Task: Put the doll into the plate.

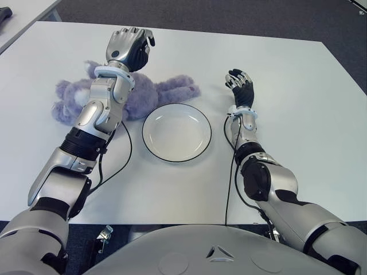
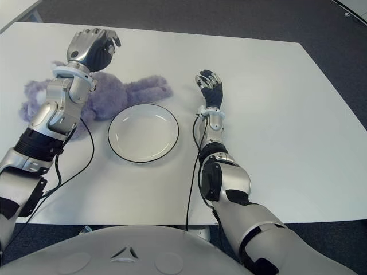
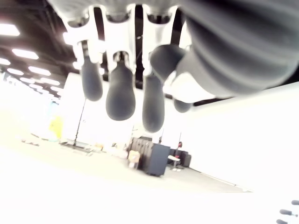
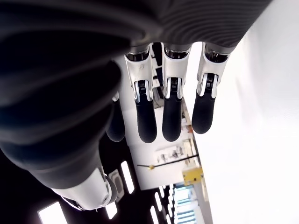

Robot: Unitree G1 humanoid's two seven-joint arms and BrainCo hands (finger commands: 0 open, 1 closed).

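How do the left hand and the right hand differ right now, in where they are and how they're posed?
The left hand is raised above the purple plush doll, left of the white black-rimmed plate; the right hand shows right of the plate, over bare white table. The left forearm hides part of the doll; the right hides nothing. Both hold nothing, fingers loosely open.

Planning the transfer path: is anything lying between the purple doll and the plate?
Nothing visible does. The doll lies on the table just left of the empty plate. The left hand, holding nothing, shows above the doll; the right hand shows right of the plate.
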